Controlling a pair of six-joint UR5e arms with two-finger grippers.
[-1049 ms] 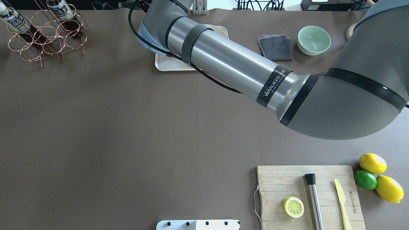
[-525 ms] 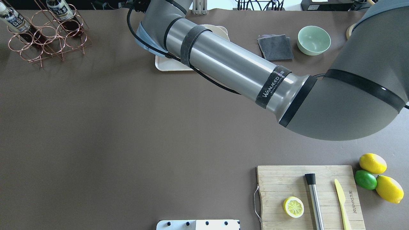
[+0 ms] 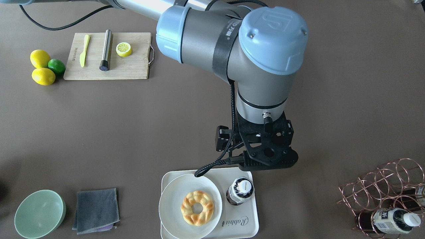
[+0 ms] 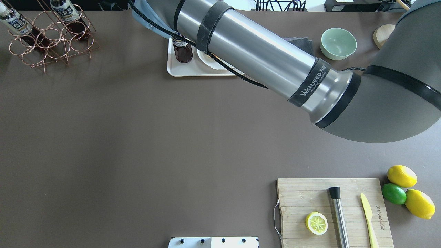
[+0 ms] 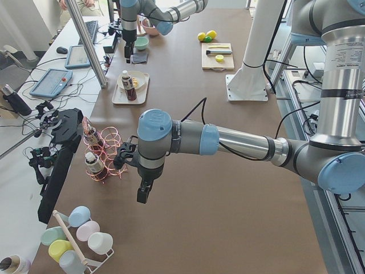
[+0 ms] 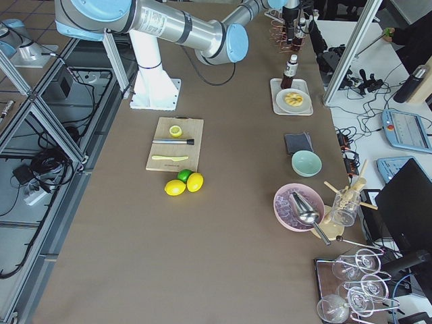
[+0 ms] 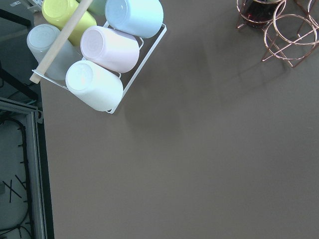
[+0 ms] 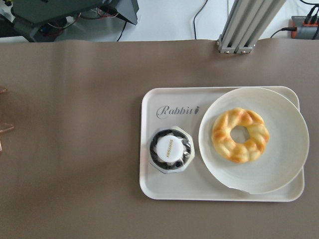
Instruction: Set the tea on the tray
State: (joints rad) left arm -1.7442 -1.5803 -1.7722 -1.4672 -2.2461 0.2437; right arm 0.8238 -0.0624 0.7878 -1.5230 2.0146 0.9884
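The tea bottle (image 3: 239, 191) stands upright on the cream tray (image 3: 239, 223), beside a round plate with a doughnut. The right wrist view looks straight down on its white cap (image 8: 172, 151), and the tray (image 8: 169, 191) reads "Rabbit". No finger touches the bottle. My right gripper (image 3: 267, 162) hangs high above the tray's robot-side edge. Its fingers are hidden under the wrist, so I cannot tell if it is open. In the overhead view the bottle (image 4: 182, 51) and tray (image 4: 175, 70) show under the right forearm. My left gripper (image 5: 142, 195) hangs over bare table near the copper rack; I cannot tell its state.
A copper wire rack (image 4: 51, 38) at the far left holds two more tea bottles (image 4: 63, 8). A green bowl (image 4: 338, 43) and grey cloth (image 3: 96, 210) lie right of the tray. A cutting board (image 4: 330, 213) with a lemon half, muddler, knife and citrus is near right. Coloured cups (image 7: 99, 50) lie below the left wrist.
The right arm has lifted. The tea bottle, hidden under the forearm before, now shows standing on the tray.
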